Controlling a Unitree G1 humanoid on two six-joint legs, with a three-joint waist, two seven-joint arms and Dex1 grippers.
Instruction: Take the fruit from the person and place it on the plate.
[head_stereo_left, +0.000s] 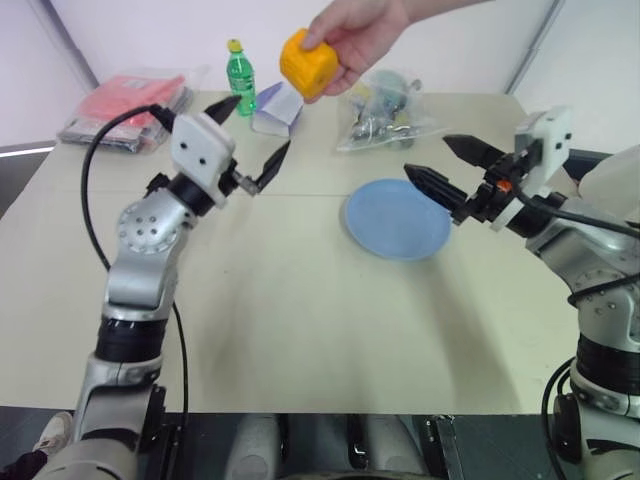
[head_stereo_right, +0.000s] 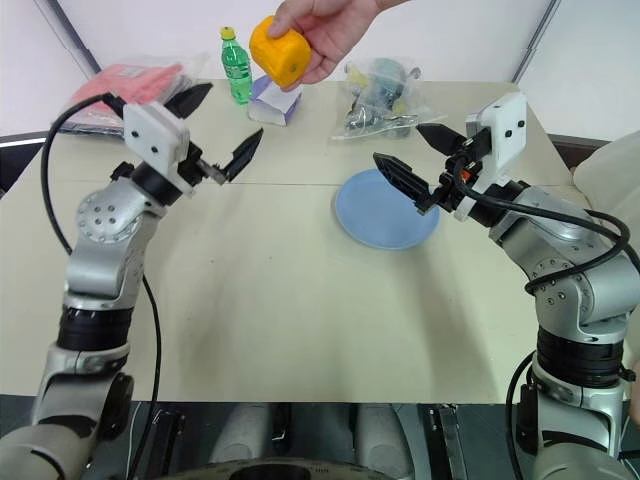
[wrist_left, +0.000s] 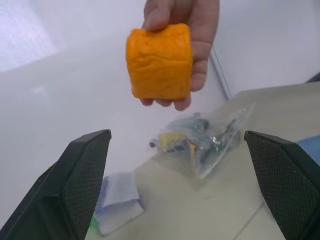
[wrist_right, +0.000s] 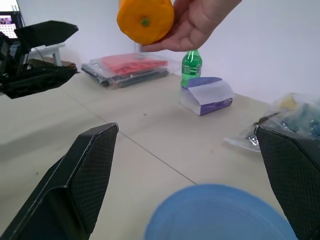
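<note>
A person's hand holds one blocky orange fruit in the air above the far side of the tabletop, stem end turned toward the right gripper. The left gripper and the right one flank it below, fingers spread, gripping nothing. One light blue plate lies between them with open tabletop around it
</note>
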